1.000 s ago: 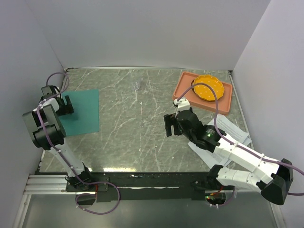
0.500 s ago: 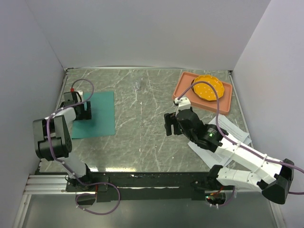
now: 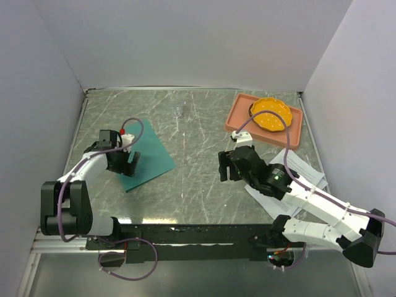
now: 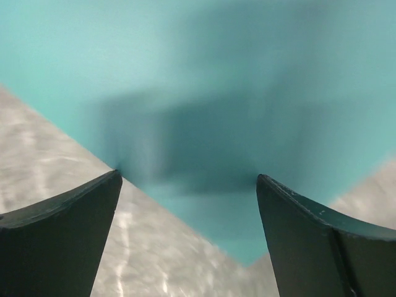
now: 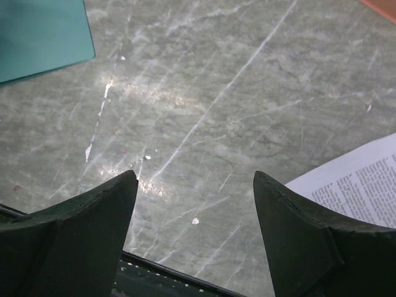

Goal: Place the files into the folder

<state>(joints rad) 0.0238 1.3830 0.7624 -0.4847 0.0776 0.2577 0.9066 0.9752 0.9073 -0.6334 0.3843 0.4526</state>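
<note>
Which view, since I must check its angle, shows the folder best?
Top external: nearly the whole folder shows, lying skewed on the table. Left wrist gives only a blurred teal close-up; right wrist catches just one corner.

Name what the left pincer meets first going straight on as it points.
Probably the teal folder: it fills the view ahead of the open left pincer, seemingly very near, though depth is blurry.

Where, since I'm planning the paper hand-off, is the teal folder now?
In the top view the teal folder lies skewed on the table's left side, partly under the left gripper, far across from the printed sheets on the right.
</note>
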